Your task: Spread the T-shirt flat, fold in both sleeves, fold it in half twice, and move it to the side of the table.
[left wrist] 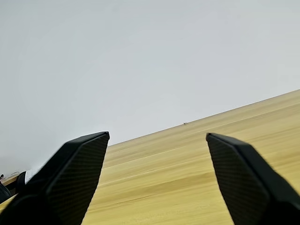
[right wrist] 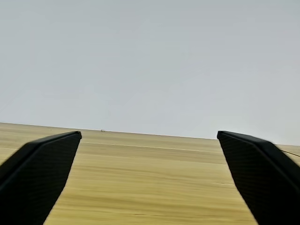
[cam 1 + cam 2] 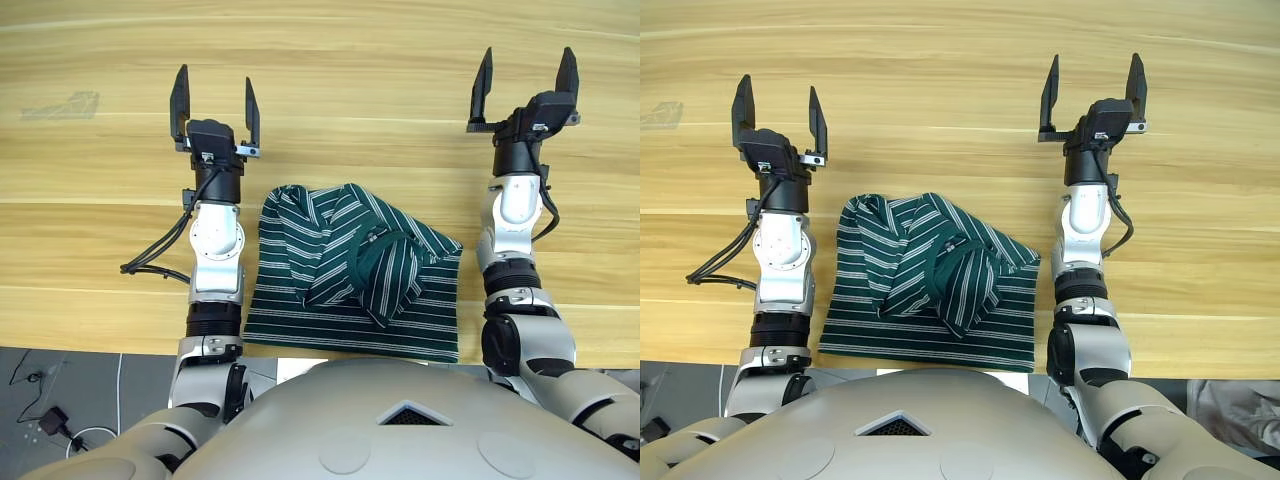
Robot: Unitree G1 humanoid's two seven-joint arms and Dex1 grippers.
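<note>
Crumpled T-shirt [image 3: 350,275] on table [image 3: 320,60]

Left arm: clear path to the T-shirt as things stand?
Probably yes: the open left tool sits over bare table beyond the crumpled T-shirt, nothing between them; it would need to draw back.

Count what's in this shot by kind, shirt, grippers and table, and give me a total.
T-shirt, dark green with white stripes, bunched up: 1
Grippers, both open and empty: 2, the left gripper and the right gripper
Wooden table: 1
Total: 4
</note>
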